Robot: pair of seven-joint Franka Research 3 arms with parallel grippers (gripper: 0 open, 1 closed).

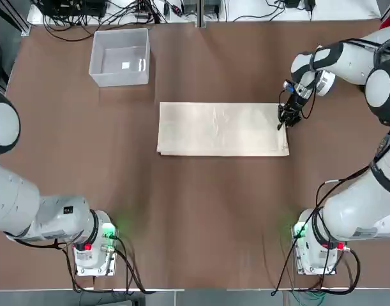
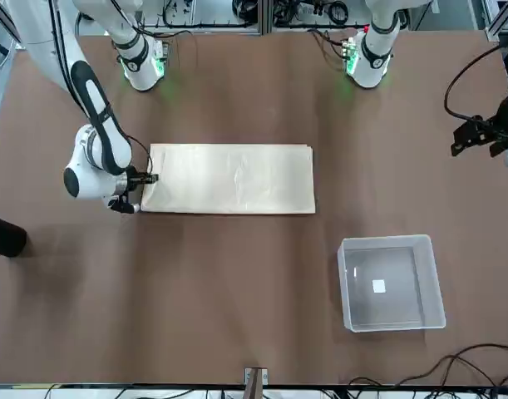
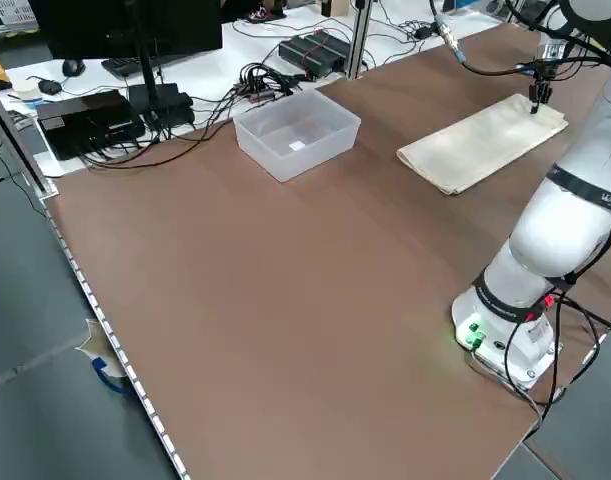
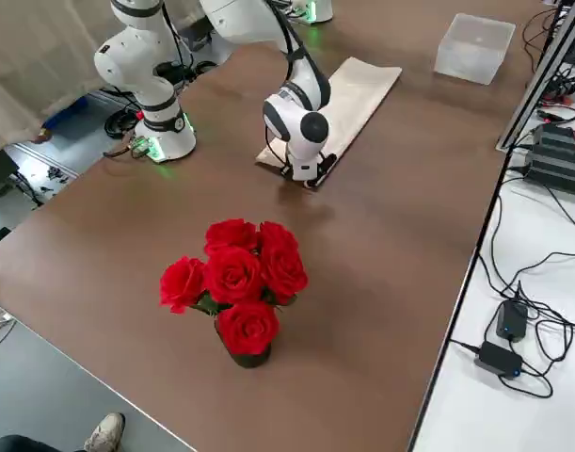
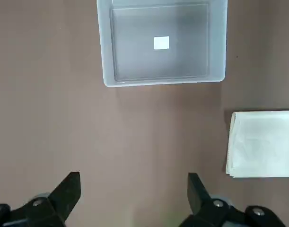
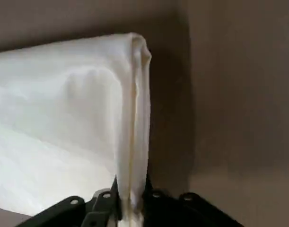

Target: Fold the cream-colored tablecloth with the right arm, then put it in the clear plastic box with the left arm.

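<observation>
A: Panel overview. Where does the cream-colored tablecloth (image 1: 222, 129) lie, and why is the right end effector (image 1: 285, 118) at its edge?

B: The cloth lies flat mid-bench as a long layered rectangle, well apart from the clear plastic box (image 1: 120, 57), which stands toward the far left corner of the bench (image 1: 201, 217). The right end effector stands at the cloth's right short edge, near the far corner. In the right wrist view its fingers (image 6: 106, 201) are pressed together on the stacked layers, pinching the cloth's edge; gripping an end, I judge, allows that end to be carried over the rest for a fold.

A: And the left end effector (image 5: 135, 189)?

B: It hovers with fingers spread wide and holding nothing (its wrist view looks down on the box and the cloth's near end). Its arm is drawn back on its own side, probably to keep clear until the folded cloth needs carrying to the box.

A: Counts?

B: One cloth, one box (empty but for a small white label (image 5: 161, 43)), two arms, and one bunch of red roses (image 4: 233, 276) near the bench's right end.
</observation>
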